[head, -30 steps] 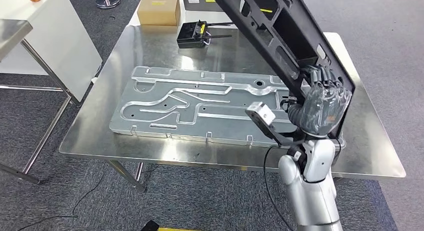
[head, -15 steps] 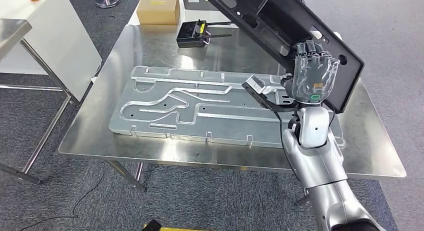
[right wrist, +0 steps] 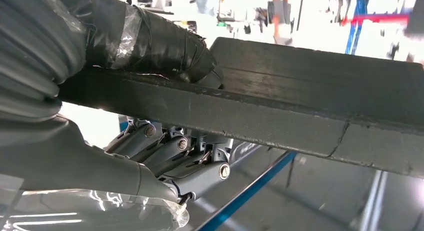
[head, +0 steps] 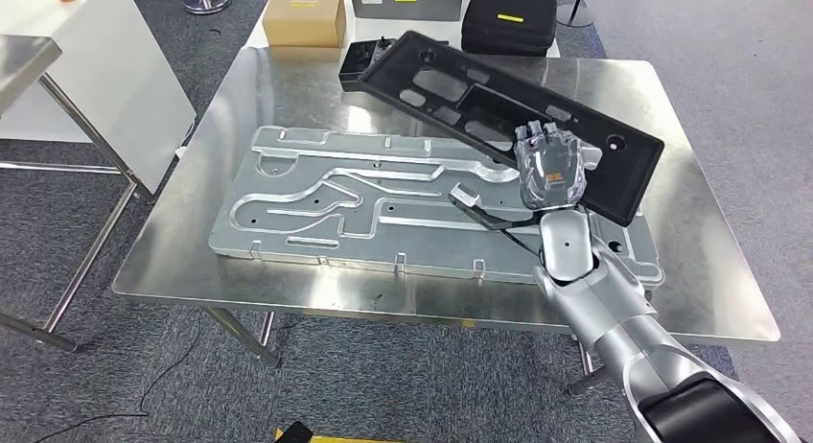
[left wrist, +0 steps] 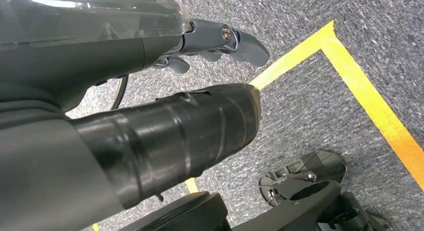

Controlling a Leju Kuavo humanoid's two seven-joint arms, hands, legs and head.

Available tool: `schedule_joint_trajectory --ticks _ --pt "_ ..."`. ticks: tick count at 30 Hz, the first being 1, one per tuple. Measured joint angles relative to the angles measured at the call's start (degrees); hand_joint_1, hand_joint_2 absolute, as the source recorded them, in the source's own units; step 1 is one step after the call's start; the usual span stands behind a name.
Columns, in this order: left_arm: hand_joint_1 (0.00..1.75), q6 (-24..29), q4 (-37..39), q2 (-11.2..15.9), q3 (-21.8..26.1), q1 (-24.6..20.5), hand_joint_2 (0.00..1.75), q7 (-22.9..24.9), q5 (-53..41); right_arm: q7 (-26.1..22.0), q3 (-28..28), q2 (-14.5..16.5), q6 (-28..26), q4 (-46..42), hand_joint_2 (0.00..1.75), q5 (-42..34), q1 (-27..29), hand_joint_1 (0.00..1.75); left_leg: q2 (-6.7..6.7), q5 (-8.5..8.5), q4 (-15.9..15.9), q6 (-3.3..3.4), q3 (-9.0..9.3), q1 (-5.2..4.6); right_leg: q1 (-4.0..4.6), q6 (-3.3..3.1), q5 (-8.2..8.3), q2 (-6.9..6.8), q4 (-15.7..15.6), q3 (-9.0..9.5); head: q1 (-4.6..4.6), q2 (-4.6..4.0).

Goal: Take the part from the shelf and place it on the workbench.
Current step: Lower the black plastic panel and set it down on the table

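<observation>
Since a second ago the black panel point(head: 508, 103) has swung down from a steep tilt to nearly flat over the counter point(head: 240, 88). Going left to right: the left hand point(left wrist: 150, 56) hangs over the floor, fingers loosely curled on nothing. The grey metal plate point(head: 316, 198) lies under the panel. The panel's long axis runs from 10 o'clock to 4 o'clock. The right hand point(head: 548, 167) grips its near edge toward the 4 o'clock end, fingers over, thumb under. Judged: lower it straight down
</observation>
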Motion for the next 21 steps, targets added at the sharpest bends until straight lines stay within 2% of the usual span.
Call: schedule_joint_trajectory --ticks 7,10,11,12,14,15,16,21 --pt "0.0 0.03 0.0 -0.01 -0.03 0.0 0.0 0.1 0.4 0.22 3.47 0.0 -0.15 5.94 1.75 0.0 0.18 1.64 0.0 0.0 0.0 0.0 -0.03 -0.01 0.0 0.0 0.0 0.01 0.0 -0.05 0.0 0.0" --pt "0.0 0.09 0.0 -0.01 -0.04 0.01 0.0 0.24 0.51 -0.13 4.12 0.0 -0.23 7.33 1.75 0.0 0.43 1.58 0.0 0.0 0.0 0.0 -0.03 -0.01 0.0 0.0 0.0 0.0 0.0 -0.04 -0.01 0.0" --pt "0.0 0.1 0.0 -0.01 -0.05 0.01 0.0 0.29 0.54 -0.37 4.22 0.0 -0.27 7.67 1.75 0.0 0.61 1.5 0.0 0.0 0.0 0.0 -0.03 -0.01 0.0 0.0 0.0 0.0 0.0 -0.04 -0.01 0.0" --pt "0.0 0.11 0.0 0.0 -0.05 0.02 0.0 0.34 0.56 -0.68 4.26 0.0 -0.31 7.96 1.75 0.0 0.85 1.24 0.0 0.0 0.0 0.0 -0.03 -0.01 0.0 0.0 0.0 0.0 0.0 -0.04 -0.01 0.0" --pt "0.0 0.12 0.0 0.0 -0.07 0.03 0.0 0.38 0.65 -1.5 4.25 0.01 -0.33 8.35 1.75 0.0 1.43 0.47 0.0 0.0 0.0 0.0 -0.03 -0.01 0.0 0.0 0.0 0.0 0.0 -0.04 -0.01 0.0" --pt "0.0 0.14 0.0 0.0 -0.07 0.03 0.0 0.39 0.71 -1.91 4.19 0.02 -0.32 8.46 1.75 0.0 1.76 0.14 0.0 0.0 0.0 0.0 -0.03 -0.01 0.0 0.0 0.0 0.0 0.0 -0.04 -0.01 0.0" --pt "0.0 0.15 0.0 0.0 -0.07 0.04 0.0 0.39 0.79 -2.29 4.13 0.04 -0.31 8.53 1.75 0.0 2.06 0.0 0.0 0.0 0.0 0.0 -0.03 -0.01 0.0 0.0 0.0 0.0 0.0 -0.04 -0.01 0.0" --pt "0.0 0.18 0.0 0.0 -0.16 0.03 0.0 0.39 1.02 -2.97 3.9 0.33 -0.03 8.56 1.75 0.0 2.81 0.0 0.01 0.0 0.0 0.0 -0.02 -0.01 0.0 0.0 0.0 0.01 0.0 -0.04 -0.01 0.0"
